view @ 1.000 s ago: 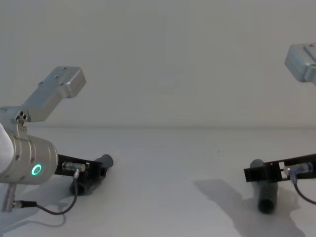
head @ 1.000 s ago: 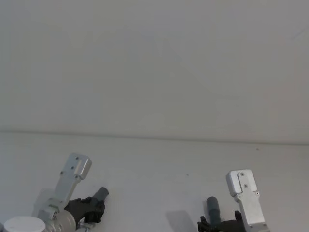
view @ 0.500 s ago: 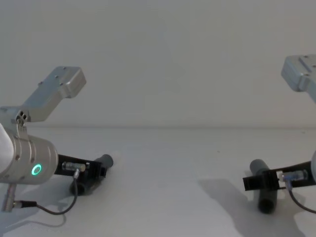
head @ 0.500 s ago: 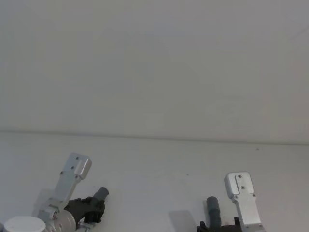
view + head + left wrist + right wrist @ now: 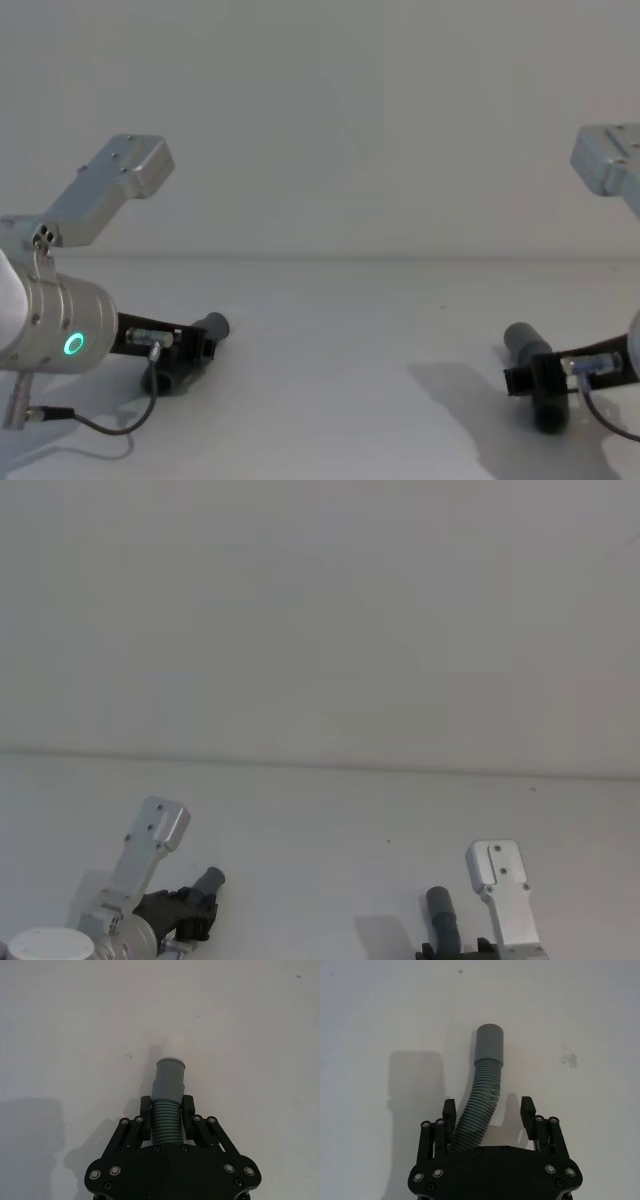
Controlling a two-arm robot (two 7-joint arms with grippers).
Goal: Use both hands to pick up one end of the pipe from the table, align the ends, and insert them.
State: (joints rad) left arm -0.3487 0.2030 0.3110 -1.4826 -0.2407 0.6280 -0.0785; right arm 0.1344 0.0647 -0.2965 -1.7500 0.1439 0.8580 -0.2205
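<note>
My left gripper (image 5: 167, 1110) is clamped on the ribbed section of the spigot piece (image 5: 168, 1077), just behind its smooth cuff. The grey spigot (image 5: 172, 1050) points away from my palm. In the chest view this piece sits low on my left, close to the table (image 5: 350, 330); I cannot tell whether it is clear of the surface.

My right gripper (image 5: 488, 1106) is spread wide and straddles the ribs of the cuff piece (image 5: 489, 1045). That piece lies on the table at my right and curves before it reaches its plain open cuff. The hose is not centred between my fingers: it runs hard by one finger (image 5: 449, 1110) and leaves a clear gap to the other.

As I judge it, the step in hand is closing my right gripper on this piece. I want to shift sideways first so the ribs sit midway, otherwise the near finger will shove the hose as I close. I would also take hold nearer the cuff (ribs flex, and a long free length lets the cuff droop off axis). The squeeze should be gentle, firm enough to lift but not to crush the ribs. Once both pieces are up, I should face the open cuff squarely at the spigot on one line before pushing.
</note>
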